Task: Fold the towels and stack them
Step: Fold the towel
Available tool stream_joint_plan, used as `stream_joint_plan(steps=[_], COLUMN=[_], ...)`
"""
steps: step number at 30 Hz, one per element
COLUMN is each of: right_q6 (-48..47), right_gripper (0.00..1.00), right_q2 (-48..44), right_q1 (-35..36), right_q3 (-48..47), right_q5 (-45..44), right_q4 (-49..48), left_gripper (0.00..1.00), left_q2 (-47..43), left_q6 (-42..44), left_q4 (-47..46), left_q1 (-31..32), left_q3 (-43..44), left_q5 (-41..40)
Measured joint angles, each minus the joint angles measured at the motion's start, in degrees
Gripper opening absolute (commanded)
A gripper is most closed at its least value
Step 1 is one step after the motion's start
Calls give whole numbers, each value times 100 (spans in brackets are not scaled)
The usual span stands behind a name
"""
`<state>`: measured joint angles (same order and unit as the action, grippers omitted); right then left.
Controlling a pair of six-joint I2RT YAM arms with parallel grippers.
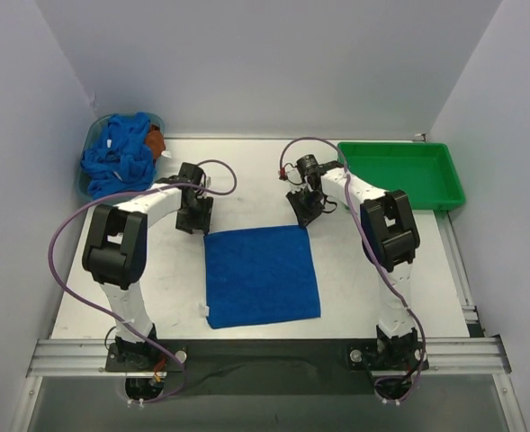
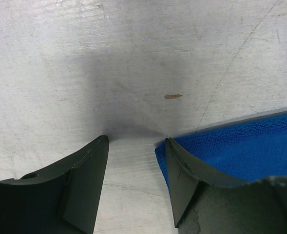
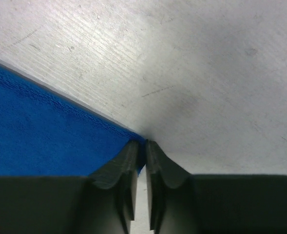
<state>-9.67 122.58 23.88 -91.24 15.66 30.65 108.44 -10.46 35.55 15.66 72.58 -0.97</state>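
Blue towel [image 1: 261, 274] lies flat; at its far right corner the right gripper [image 3: 144, 144] pinches the cloth, while the left gripper [image 2: 136, 140] stands wide, straddling the far left corner.

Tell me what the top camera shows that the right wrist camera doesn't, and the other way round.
Only the top view: the heap of towels at far left, the green tray and the left gripper. Only the right wrist view: up close, the right gripper closed on a corner of the flat towel. Both: that towel and the table.
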Motion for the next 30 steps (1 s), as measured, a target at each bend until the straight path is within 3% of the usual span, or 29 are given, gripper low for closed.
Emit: stream_joint_plan(steps=[2, 14, 24, 30], right_q6=[-9, -74, -92, -92], right_gripper=[0, 0, 0, 0], right_q2=[9, 11, 11, 9], right_q1=[17, 96, 98, 98], right_q3=[-2, -28, -26, -20], right_q5=[0, -144, -153, -155], right_q4=[26, 66, 66, 61], left_gripper=[62, 64, 64, 63], left_q2=[0, -199, -1366, -1244], left_q6=[20, 129, 42, 122], left_q4=[0, -313, -822, -872], left_q1=[7, 76, 61, 114], left_q3=[0, -256, -638, -638], left_q5=[15, 289, 533, 564])
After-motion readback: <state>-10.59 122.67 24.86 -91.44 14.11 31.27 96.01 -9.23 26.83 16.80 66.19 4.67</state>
